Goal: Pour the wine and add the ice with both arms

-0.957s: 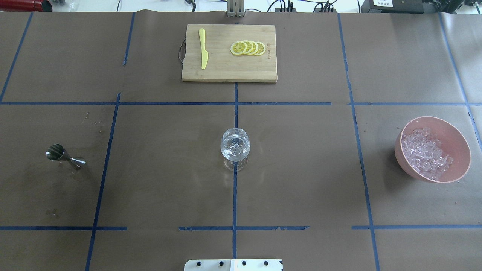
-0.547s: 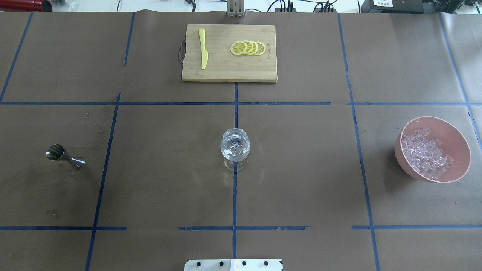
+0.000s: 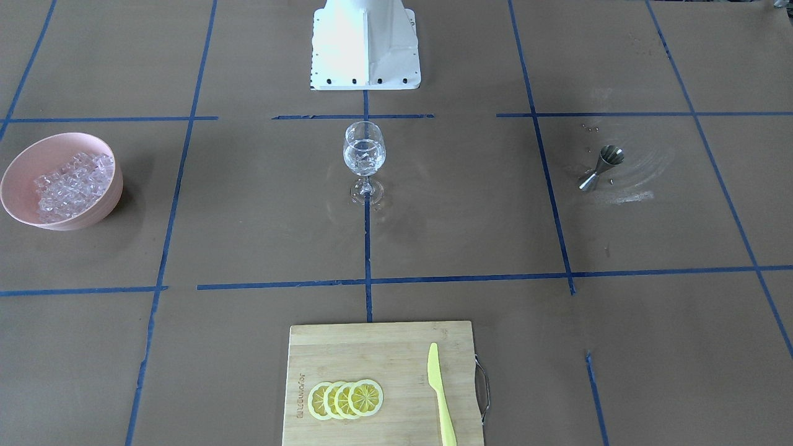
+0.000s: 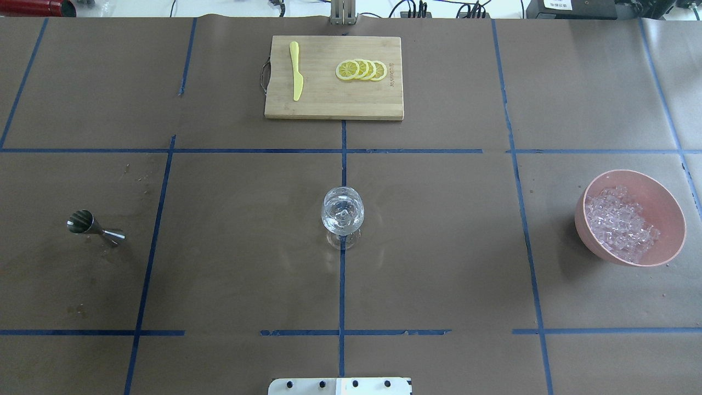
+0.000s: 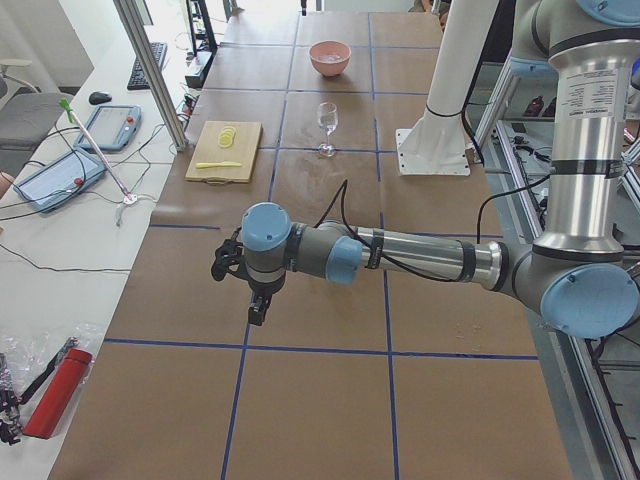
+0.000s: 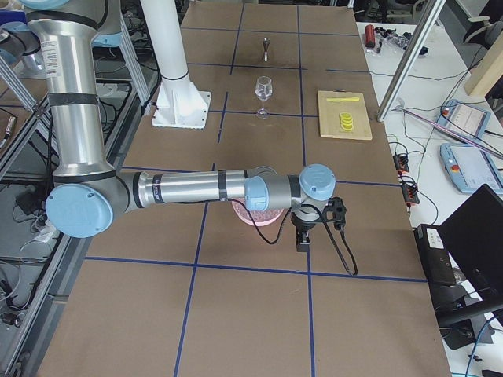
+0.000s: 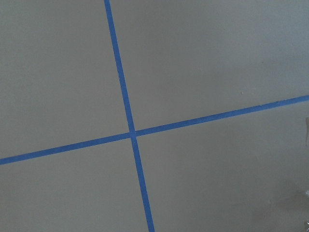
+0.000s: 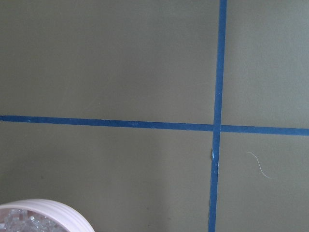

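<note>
We see the ice point(image 4: 620, 222) heaped in a pink bowl point(image 4: 666, 189) at the right of the table point(image 4: 439, 247), filling it to about half its depth. The glass point(image 4: 342, 211) stands upright at the centre on a blue tape line, with clear, glinting lumps in it that look like ice; we cannot tell whether there is liquid. A steel jigger point(image 4: 93, 227) sits well apart at the left. At the far edge a board point(image 4: 333, 99) carries four overlapping lemon slices point(image 4: 361, 69) and a yellow knife point(image 4: 296, 70).

The right arm point(image 6: 196, 188) reaches out over bare table beyond the bowl, its gripper point(image 6: 302, 239) pointing down well clear of the rim. The left arm point(image 5: 420, 255) stretches over bare table beyond the jigger, its gripper point(image 5: 257, 312) also pointing down. Both grippers show only in the side views, so we cannot tell whether their fingers are apart or together
</note>
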